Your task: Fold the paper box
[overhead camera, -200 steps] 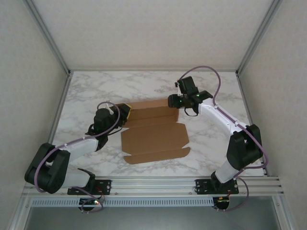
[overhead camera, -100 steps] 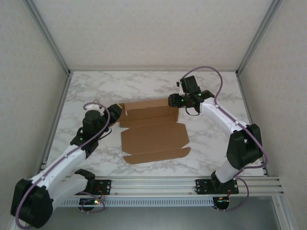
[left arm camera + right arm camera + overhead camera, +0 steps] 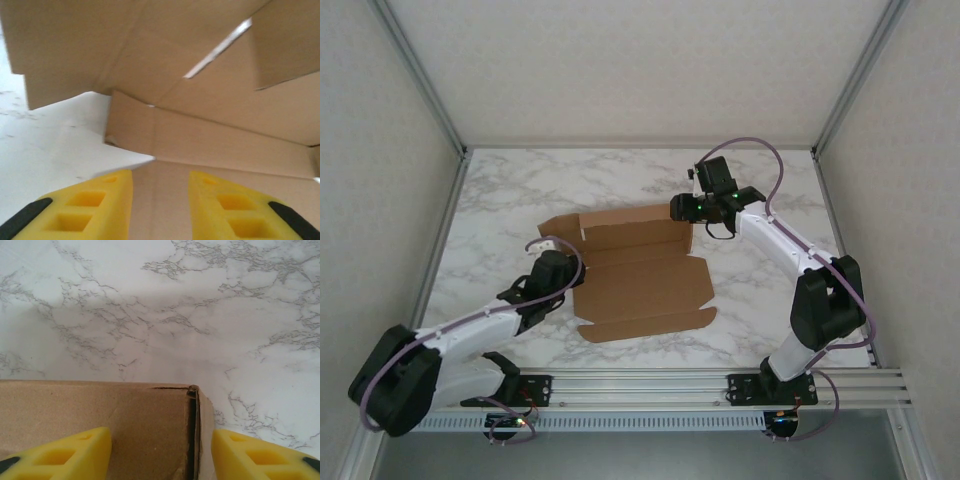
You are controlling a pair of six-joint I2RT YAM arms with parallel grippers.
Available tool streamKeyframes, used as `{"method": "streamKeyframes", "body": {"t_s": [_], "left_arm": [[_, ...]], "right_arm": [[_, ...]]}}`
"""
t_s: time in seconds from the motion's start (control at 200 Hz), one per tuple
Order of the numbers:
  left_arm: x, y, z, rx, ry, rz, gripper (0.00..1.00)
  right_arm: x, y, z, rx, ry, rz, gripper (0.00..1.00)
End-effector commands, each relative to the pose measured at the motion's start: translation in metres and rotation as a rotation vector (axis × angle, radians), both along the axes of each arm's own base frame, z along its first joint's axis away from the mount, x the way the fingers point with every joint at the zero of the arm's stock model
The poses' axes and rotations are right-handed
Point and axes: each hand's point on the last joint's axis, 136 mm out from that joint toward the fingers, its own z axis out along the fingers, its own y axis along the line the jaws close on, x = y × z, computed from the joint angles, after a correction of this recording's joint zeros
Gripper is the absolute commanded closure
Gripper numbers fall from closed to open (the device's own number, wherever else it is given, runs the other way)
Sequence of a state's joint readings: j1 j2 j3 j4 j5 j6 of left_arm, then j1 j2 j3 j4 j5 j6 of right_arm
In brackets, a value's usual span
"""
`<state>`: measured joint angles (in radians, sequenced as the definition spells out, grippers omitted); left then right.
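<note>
The paper box [image 3: 640, 285] lies as brown cardboard in the middle of the table, its far panel folded up into a low wall and a flap sticking out at the far left. My left gripper [image 3: 568, 268] is at the box's left edge. In the left wrist view it [image 3: 160, 176] is open, with flat cardboard [image 3: 210, 90] beneath the gap and raised panels ahead. My right gripper [image 3: 686, 212] is at the far right corner. There it [image 3: 161, 437] is open and straddles the folded corner [image 3: 125, 425], one finger over the cardboard, the other just outside it.
The marble table [image 3: 770, 300] has free room right of the box and behind it. Pale enclosure walls stand on three sides with metal posts [image 3: 845, 85] at the corners. An aluminium rail [image 3: 640, 385] runs along the near edge.
My left arm has moved slightly to the near side of the box's far left flap and come down lower. That flap now sticks out to the left. The right arm has hardly moved.
</note>
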<state>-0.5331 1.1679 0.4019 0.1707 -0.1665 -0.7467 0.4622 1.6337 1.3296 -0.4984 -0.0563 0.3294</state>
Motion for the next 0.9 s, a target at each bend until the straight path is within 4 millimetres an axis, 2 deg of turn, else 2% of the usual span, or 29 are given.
{"method": "streamKeyframes", "body": {"t_s": [0.0,0.19,0.34,0.496,0.711,0.896], "left_arm": [[0.021,0.009,0.004,0.065,-0.043,0.065,0.59],[0.051,0.011,-0.009,0.044,0.001,0.131,0.52],[0.065,0.007,-0.013,0.046,0.014,0.141,0.46],[0.07,0.012,-0.025,0.064,0.06,0.157,0.43],[0.066,0.018,-0.045,0.021,0.11,0.157,0.39],[0.074,0.006,-0.045,-0.024,0.077,0.094,0.39]], "right_arm": [[0.0,-0.001,-0.001,0.006,0.025,-0.007,0.45],[-0.001,-0.001,-0.005,-0.004,0.032,-0.004,0.45],[-0.001,0.0,-0.004,0.003,0.031,-0.004,0.45],[-0.001,0.0,-0.004,0.005,0.032,-0.002,0.45],[-0.002,0.002,-0.005,0.011,0.037,0.006,0.45],[-0.005,0.005,-0.006,0.028,0.044,0.019,0.45]]}}
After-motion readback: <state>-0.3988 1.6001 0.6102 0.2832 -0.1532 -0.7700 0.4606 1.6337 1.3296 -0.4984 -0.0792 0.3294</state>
